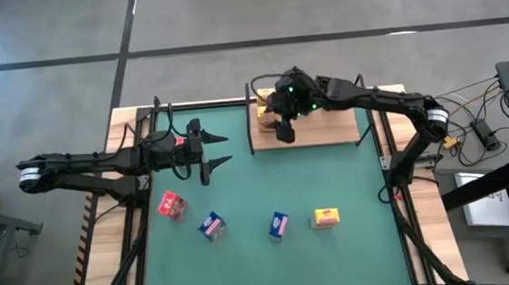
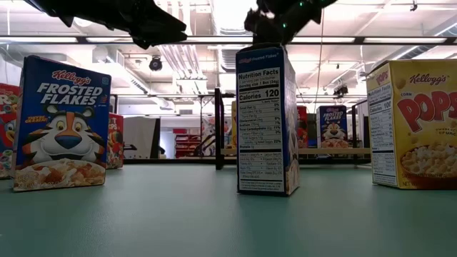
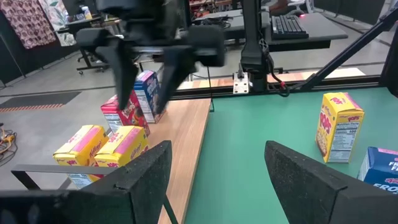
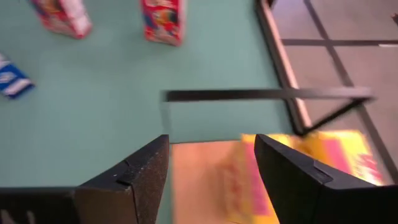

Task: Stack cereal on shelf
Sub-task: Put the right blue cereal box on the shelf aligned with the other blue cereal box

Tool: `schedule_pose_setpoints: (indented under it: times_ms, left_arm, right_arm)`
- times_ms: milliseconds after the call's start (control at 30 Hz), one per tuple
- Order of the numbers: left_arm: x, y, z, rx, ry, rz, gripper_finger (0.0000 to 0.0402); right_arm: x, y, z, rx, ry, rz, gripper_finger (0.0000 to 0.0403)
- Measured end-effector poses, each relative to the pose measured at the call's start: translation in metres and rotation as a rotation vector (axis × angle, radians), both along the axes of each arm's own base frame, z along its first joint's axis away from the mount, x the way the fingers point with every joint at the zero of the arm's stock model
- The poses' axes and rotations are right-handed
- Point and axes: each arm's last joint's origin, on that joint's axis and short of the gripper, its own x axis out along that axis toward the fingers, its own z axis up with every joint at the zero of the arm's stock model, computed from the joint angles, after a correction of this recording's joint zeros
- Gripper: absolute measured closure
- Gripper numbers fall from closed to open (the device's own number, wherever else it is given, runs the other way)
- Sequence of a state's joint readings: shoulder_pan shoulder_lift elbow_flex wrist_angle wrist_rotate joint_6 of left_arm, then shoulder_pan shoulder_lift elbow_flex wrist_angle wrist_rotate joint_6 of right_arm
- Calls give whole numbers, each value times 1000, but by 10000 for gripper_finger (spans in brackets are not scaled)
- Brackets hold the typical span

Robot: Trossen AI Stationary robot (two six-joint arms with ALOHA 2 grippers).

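From above, the right gripper [image 1: 285, 131] hangs over the shelf [image 1: 326, 128], where several cereal boxes [image 1: 263, 105] already cluster at its left end. 4 boxes [image 1: 211, 226] wait in a row on the green tabletop [image 1: 330, 182], likely next in line.

At table height, boxes [image 2: 266, 120] stand upright.

Left wrist: the left gripper [image 3: 217, 180] hovers, fingers spread, empty.

Right wrist: fingers [image 4: 140, 171] released, holding nothing, a yellow box [image 4: 311, 168] beneath.
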State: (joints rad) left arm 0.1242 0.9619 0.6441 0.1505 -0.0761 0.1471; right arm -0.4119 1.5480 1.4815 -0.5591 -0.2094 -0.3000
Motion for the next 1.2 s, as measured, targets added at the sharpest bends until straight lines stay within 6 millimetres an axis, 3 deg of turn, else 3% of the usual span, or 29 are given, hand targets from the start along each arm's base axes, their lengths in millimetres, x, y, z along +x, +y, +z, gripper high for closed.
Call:
schedule_pose_setpoints:
  times_ms: [567, 867, 1200]
  left_arm:
    - [0, 0, 0, -25, -7, 4, 161]
    - [0, 0, 0, -29, -7, 5, 161]
    - [0, 0, 0, -50, -12, 8, 161]
  right_arm:
    - [16, 114, -1, 118, 83, 239, 184]
    - [16, 167, -9, 40, 158, 307, 183]
    - [18, 212, -24, -24, 206, 327, 98]
